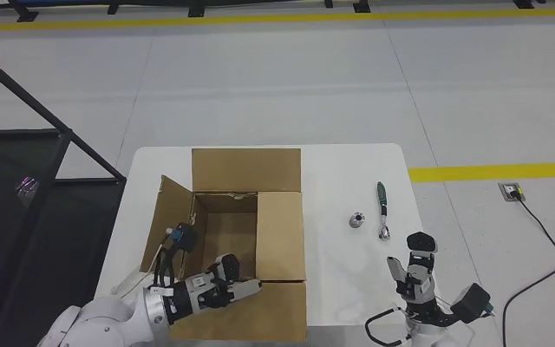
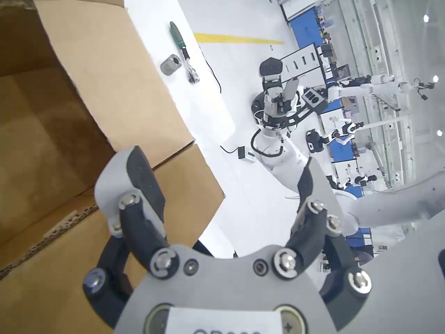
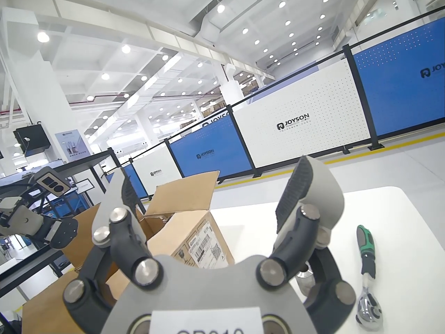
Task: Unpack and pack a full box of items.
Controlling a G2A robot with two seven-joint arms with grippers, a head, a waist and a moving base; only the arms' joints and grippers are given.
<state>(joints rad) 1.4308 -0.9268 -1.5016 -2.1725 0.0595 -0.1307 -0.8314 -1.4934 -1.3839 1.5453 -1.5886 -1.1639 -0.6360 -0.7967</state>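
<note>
Grippers, two, both mine.

Left gripper (image 2: 226,172): jaws spread wide, nothing between them. It hangs over the cardboard box (image 1: 247,234) at the box's 6 o'clock rim, aimed toward 3 o'clock. I judge it is posted there because the box mouth is its work, whether in or out.

Right gripper (image 3: 212,175): jaws likewise wide and empty. It is near the table's 5 o'clock corner, at 6 o'clock of the tools, tilted up toward the room. By my reckoning this is a waiting post, close to what it would fetch.

Box: brown, flaps folded outward so the mouth is free. What shows of its floor is bare. It sits toward 9 o'clock of the table's middle.

Ratchet wrench (image 1: 382,208): green handle, steel head, lying flat at 3 o'clock of the box, handle toward 12, head toward 6.

Socket (image 1: 356,220): small steel cylinder, near the wrench head at its 9 o'clock, not touching it. Both lie out on the top, so I take unpacking as done or nearly so, with packing to follow.

Table (image 1: 347,165): white, rounded corners.

Room: pale floor, yellow line (image 1: 468,172), blue and white partition panels (image 3: 313,112), black frame rack (image 1: 35,173) at 9 o'clock.
</note>
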